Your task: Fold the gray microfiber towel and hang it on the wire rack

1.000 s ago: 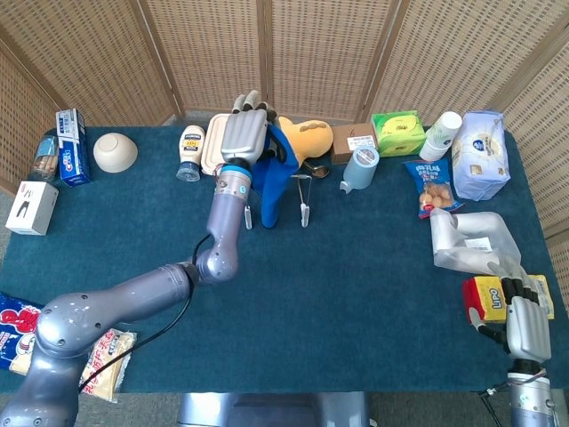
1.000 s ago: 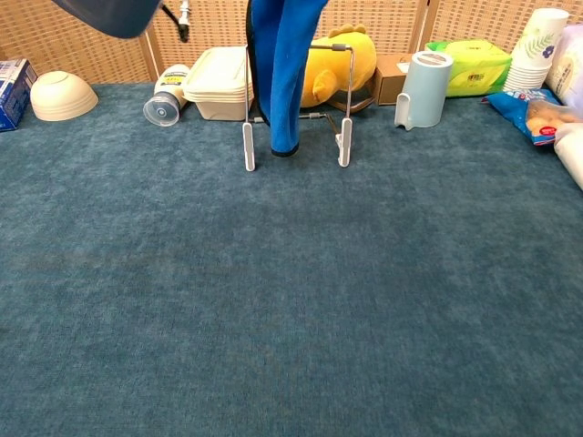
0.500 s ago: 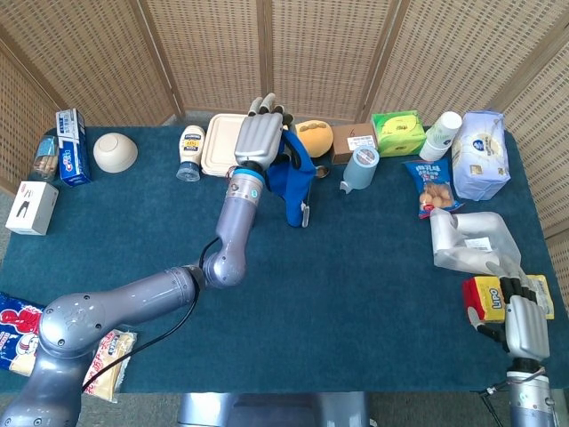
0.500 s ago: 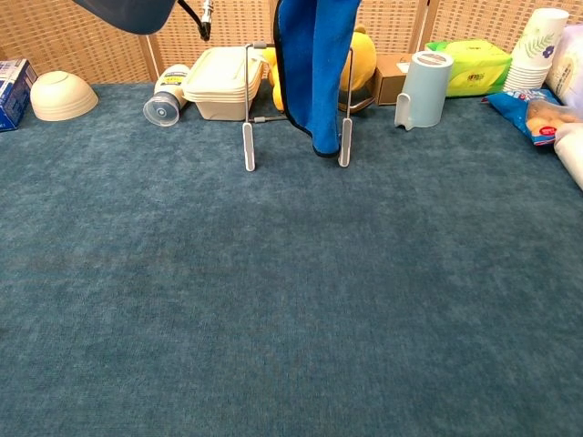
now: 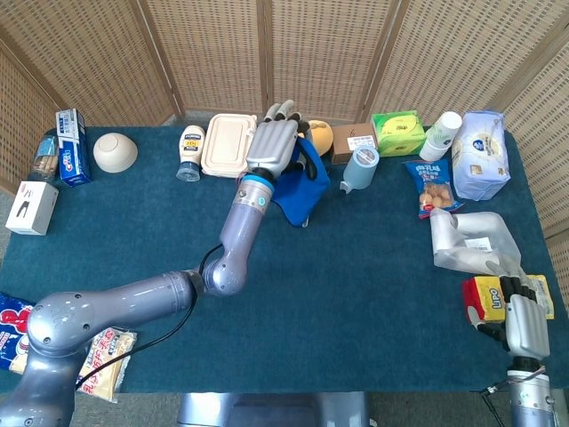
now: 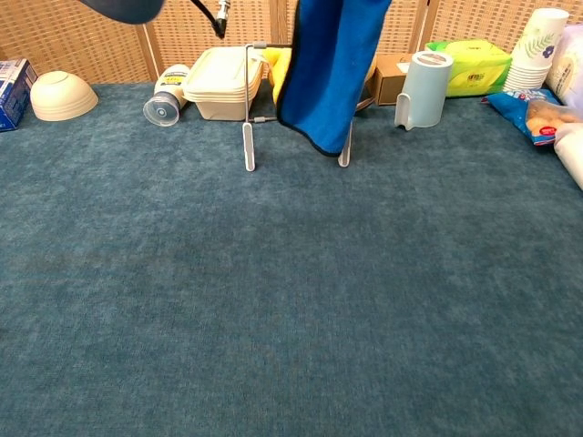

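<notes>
My left hand [image 5: 274,147] is up near the table's [image 5: 356,267] far edge, gripping the towel [image 6: 328,73], a blue cloth which hangs below it, in front of the wire rack [image 6: 250,109]. My right hand [image 5: 524,322] hovers at the near right corner, fingers curled, holding nothing.

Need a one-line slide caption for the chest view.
Blue towel hangs from the left hand in front of the wire rack at the far side of the teal table, with a lidded container and bowl behind.
</notes>
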`<state>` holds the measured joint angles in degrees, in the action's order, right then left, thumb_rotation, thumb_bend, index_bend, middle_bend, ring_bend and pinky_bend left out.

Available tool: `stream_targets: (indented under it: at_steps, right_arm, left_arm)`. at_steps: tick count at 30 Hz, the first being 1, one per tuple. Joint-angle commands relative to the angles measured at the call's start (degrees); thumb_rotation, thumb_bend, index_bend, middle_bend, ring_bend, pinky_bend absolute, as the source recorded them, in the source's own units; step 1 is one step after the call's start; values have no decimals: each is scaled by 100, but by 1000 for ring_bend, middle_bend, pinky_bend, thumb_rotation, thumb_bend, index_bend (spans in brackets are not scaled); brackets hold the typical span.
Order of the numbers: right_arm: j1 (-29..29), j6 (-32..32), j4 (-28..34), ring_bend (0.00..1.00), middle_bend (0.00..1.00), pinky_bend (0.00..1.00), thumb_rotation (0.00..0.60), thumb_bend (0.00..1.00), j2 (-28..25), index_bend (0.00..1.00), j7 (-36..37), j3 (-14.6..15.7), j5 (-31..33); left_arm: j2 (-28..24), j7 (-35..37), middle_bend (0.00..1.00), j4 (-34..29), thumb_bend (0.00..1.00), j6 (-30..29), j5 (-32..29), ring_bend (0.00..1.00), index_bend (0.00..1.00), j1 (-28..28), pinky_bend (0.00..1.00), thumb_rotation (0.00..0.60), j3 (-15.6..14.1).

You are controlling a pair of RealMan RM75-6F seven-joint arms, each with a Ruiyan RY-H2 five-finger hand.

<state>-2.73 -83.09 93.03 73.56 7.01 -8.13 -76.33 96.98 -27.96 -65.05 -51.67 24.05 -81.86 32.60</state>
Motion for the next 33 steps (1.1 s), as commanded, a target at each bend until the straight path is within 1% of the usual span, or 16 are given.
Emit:
stream_targets:
  at_steps: [1,8,14,23,26,29,33]
  right_arm:
    - [-13,18,-5,0,47,0,600,275,11,139,-7,-1,-4]
    - [-37,46,-16,0,47,0,600,275,12,139,5,-8,-21]
    - [-61,92,-54,0,47,0,600,276,38,139,43,-2,-30]
    - [-119,166,-116,0,47,0,600,276,66,138,97,-21,-38]
    - [-136,201,-132,0,47,0,600,275,78,138,103,-13,-39]
    - [-147,215,-134,0,47,0,600,273,89,137,102,-9,-43]
    - [-137,195,-130,0,47,0,600,274,89,136,95,-13,-29]
  left_arm:
    - [-390,46,290,-775,618,-126,183,39,746,244,0,600,-44]
    - [-1062,-40,288,-1988,621,-512,79,37,750,680,0,600,-120]
    - [-1631,-154,285,-2723,621,-702,-244,34,751,978,0,600,-173]
    - [-2300,13,284,-3603,620,-788,-523,33,750,1384,0,600,-199]
    - [-2452,25,284,-3745,621,-806,-627,33,750,1451,0,600,-242]
    - [-2532,83,285,-3745,620,-777,-792,34,750,1457,0,600,-222]
    - [-2629,143,284,-3749,621,-737,-867,33,750,1433,0,600,-184]
